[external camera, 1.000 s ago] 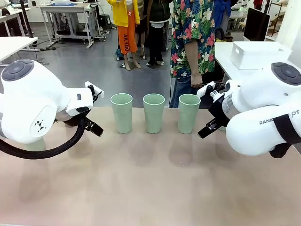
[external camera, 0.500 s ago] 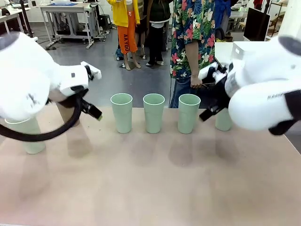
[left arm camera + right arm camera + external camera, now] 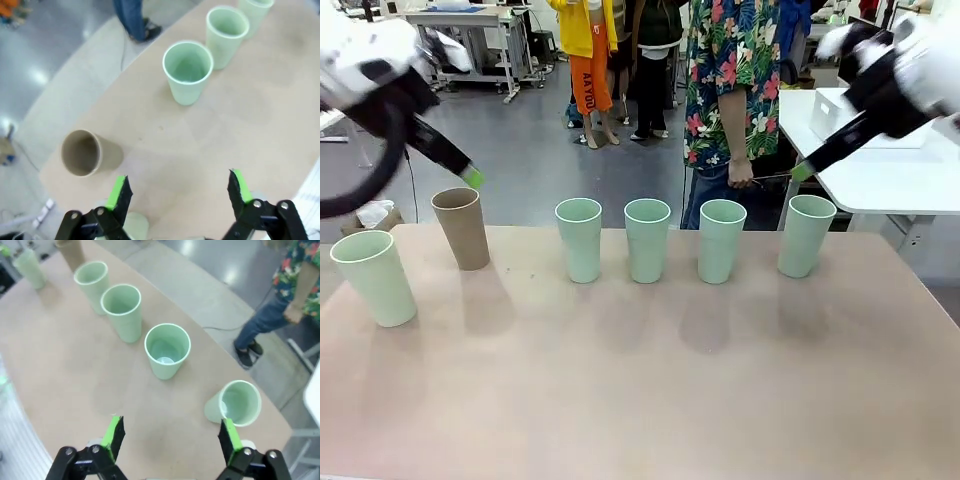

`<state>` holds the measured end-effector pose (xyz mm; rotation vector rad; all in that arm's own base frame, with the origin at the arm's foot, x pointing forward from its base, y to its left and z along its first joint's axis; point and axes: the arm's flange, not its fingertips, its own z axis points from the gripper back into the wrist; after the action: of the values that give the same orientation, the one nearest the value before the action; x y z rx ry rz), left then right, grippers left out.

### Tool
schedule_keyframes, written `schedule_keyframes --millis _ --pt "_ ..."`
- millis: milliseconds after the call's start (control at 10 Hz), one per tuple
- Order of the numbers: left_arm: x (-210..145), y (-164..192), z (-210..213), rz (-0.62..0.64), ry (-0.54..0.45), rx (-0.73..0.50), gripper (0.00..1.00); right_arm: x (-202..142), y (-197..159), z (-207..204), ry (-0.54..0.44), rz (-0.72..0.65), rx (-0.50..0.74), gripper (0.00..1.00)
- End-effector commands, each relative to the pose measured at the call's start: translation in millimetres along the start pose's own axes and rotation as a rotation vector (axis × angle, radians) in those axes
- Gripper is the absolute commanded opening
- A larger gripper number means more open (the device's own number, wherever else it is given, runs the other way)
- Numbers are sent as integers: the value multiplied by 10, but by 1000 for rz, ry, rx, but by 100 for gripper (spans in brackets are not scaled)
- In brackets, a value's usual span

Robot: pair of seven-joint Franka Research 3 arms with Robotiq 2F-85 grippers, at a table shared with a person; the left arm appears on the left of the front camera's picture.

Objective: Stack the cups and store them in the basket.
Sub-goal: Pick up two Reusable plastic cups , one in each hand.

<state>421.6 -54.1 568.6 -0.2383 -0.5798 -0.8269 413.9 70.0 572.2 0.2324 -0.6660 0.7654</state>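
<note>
Several mint green cups and one tan cup stand upright in a row along the table's far side, from the leftmost mint cup to the rightmost. My left gripper hangs high above the tan cup, open and empty. In the left wrist view the left gripper looks down on the tan cup and a mint cup. High over the right end, my right gripper is open. From above, the right gripper sees the end cup. The white basket sits on the side table.
A person in a floral shirt stands behind the table's far edge, one hand held low. The white side table adjoins the right end. Bare tabletop stretches in front of the cup row.
Both arms have risen from low beside the cup row to high above its ends. The tan cup and the outer mint cups, hidden before, now show.
</note>
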Motion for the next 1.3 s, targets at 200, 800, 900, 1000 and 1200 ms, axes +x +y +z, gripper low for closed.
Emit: schedule_keyframes --millis 200,800,900,1000,1200 --pt "-730 760 682 -139 -171 -181 100 -689 -628 723 -128 60 197 100" --pt "-1512 1016 931 -169 -314 -224 100 -1419 -808 779 -254 59 275 100" --pt "-1535 1027 919 -190 -325 -233 100 -1462 -795 768 -266 65 281 100" --pt "-1546 1030 885 -182 -331 -238 100 -1486 -785 762 -272 68 282 100" --pt "-1569 1001 848 -169 -340 -235 100 -1525 -780 744 -279 71 290 100"
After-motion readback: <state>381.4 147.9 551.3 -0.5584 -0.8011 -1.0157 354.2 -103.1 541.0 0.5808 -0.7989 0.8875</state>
